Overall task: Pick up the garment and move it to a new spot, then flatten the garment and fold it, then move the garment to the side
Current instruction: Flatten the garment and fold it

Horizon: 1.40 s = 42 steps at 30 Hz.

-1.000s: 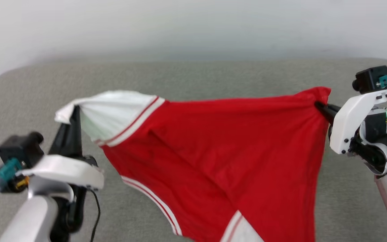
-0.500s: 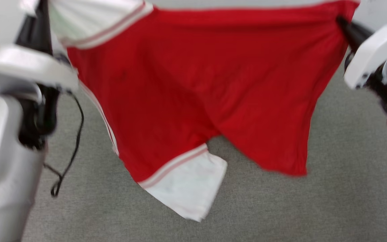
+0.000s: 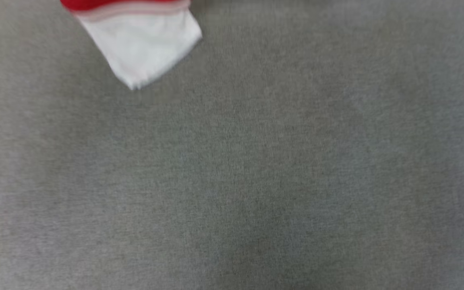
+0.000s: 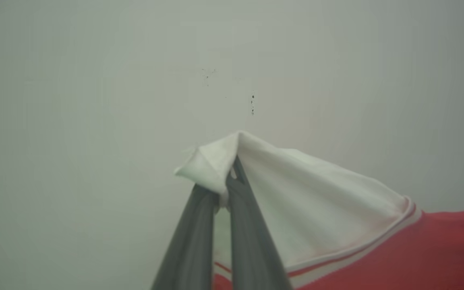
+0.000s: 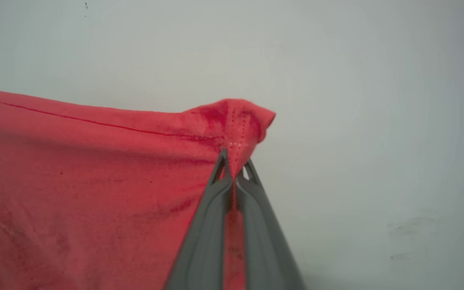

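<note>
The bright red soft-fabric shirt with white sleeve ends (image 5: pixel 95 181) is held stretched between both claws. A white cuff (image 4: pixel 296 193) is clamped at the left claw (image 4: pixel 224 185) tips and a red corner at the right claw (image 5: pixel 236 169) tips. The head camera has been tilted down since a second ago. The lower sleeve (image 3: pixel 143 44) appears to hang above the grey cloth surface (image 3: pixel 256 181), so relocation is judged underway.

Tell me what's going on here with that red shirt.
The robot holds the garment up in the air, stretched between both arms. The left claw is shut on a white sleeve end. The right claw is shut on a bunched red corner. In the head view a hanging sleeve end dangles over the grey surface; whether it touches is unclear. Flattening and folding are not yet done.
</note>
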Tool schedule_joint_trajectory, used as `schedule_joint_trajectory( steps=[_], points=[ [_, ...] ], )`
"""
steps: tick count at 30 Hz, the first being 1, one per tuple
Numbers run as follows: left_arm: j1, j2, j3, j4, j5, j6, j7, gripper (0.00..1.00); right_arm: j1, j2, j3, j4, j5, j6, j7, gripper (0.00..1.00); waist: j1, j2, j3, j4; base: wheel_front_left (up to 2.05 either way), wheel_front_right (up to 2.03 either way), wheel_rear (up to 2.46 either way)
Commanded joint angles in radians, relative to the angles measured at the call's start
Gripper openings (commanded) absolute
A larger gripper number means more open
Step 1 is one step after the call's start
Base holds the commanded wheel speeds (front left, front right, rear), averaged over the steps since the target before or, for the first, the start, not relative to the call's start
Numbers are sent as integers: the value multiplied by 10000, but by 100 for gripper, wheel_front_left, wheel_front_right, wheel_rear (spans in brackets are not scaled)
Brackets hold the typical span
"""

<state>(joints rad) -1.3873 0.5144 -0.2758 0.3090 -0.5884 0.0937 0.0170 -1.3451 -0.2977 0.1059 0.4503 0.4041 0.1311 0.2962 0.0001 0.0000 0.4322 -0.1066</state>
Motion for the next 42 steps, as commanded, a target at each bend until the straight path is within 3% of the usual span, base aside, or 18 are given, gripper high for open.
schedule_joint_trajectory(
  steps=[1, 11, 20, 29, 36, 42],
  points=[
    [-539, 64, 29, 117, 90, -48, 21, 0, -517, 36, 1, 127, -27, -6, -109, 0, -1, 0, 998, -134, 0, 0, 0],
    [-2859, 135, -268, 939, 537, -212, 387, 0, -2990, -139, 439, 1473, 62, -6, -933, 0, -1, 0, 2638, -116, 0, 0, 0],
    [-2441, -172, -395, 2451, 278, -326, 213, 0, -3541, -75, 1495, 3476, 809, -6, -1731, 0, -1, 0, 3319, 45, 0, 0, 0],
    [-976, -831, -382, 4490, -369, -976, -801, 0, -2372, 76, 2803, 5013, 1842, -6, -2399, 0, -1, 0, 2798, 272, 0, 0, 0],
    [1408, -1086, -212, 5292, -946, -1399, -1740, 0, -263, -387, 3786, 4641, 2872, -6, -2711, 0, -1, 0, 1431, 400, 0, 0, 0],
    [4088, -1196, -124, 5020, -1357, -1347, -2079, 0, 2105, -867, 4545, 3976, 3496, -8, -2923, 0, -1, 0, -170, 573, 0, 0, 0]
  ],
)
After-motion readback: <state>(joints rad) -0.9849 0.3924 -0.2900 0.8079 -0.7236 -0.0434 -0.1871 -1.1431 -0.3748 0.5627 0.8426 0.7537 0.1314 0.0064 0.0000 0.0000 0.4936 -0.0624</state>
